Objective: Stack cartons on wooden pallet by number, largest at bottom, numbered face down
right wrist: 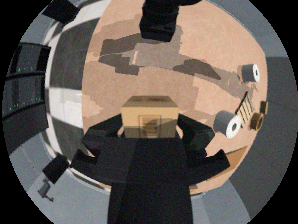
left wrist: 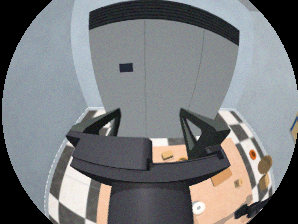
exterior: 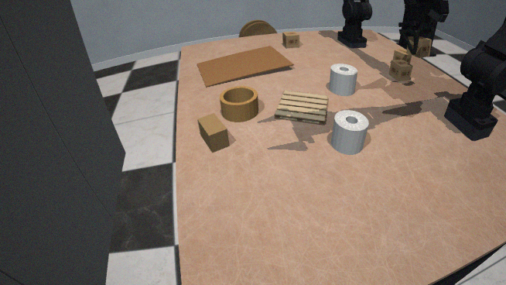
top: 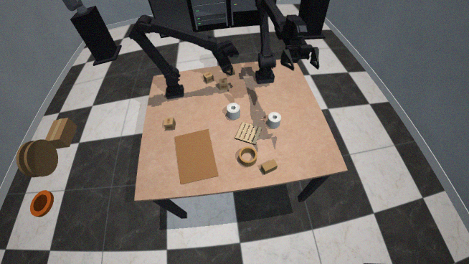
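The pallet (top: 248,133) (exterior: 302,115) lies with no carton on it. My left gripper (top: 305,66) (left wrist: 150,111) is open and empty, high above the back edge. My right gripper (top: 229,70) is shut on a carton (exterior: 423,46) (right wrist: 150,119), holding it low near the back edge. A second carton (top: 223,85) (exterior: 401,70) stands close by, with a third carton (top: 208,77) (exterior: 402,56) near it. A fourth carton (top: 169,123) (exterior: 291,40) stands alone near the side edge. The numbered faces cannot be read now.
Two white rolls (top: 233,112) (top: 274,120) stand between the cartons and the pallet or beside the pallet. A wooden ring (top: 247,163) (exterior: 239,111) and a small block (top: 269,166) (exterior: 213,132) lie beyond it. A flat brown board (top: 196,156) (exterior: 244,66) lies near the lone carton.
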Robot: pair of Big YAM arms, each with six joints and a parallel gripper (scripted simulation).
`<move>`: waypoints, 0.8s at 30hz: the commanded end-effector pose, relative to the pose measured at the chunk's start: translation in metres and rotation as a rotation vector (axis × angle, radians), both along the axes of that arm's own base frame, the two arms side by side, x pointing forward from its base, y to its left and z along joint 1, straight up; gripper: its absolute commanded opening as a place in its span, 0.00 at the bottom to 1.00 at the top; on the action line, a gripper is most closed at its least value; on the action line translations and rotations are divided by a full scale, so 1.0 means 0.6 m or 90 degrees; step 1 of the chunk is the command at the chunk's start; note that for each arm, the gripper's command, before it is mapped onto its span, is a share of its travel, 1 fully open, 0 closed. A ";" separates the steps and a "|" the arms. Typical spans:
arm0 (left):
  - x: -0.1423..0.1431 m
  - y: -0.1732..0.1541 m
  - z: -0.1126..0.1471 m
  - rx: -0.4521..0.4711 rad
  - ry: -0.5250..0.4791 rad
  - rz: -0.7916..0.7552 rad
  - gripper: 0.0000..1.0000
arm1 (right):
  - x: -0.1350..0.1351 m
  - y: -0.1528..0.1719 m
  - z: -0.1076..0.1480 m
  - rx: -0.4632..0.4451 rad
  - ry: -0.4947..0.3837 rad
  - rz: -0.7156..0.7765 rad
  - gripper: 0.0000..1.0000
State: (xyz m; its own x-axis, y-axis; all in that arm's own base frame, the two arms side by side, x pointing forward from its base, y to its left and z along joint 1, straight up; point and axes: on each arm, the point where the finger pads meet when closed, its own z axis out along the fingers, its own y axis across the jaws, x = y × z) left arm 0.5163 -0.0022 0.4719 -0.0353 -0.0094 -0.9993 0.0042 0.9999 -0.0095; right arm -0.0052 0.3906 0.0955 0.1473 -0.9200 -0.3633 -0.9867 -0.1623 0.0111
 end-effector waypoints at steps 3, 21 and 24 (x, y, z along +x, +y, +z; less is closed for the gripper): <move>0.003 0.003 0.044 0.006 -0.029 0.003 1.00 | -0.005 0.037 0.035 -0.066 -0.016 0.032 0.50; 0.003 0.003 0.044 0.006 -0.029 0.003 1.00 | -0.121 0.044 -0.086 -0.081 -0.006 -0.002 0.50; 0.003 0.003 0.044 0.006 -0.029 0.003 1.00 | -0.130 0.055 -0.083 -0.072 -0.006 0.002 0.50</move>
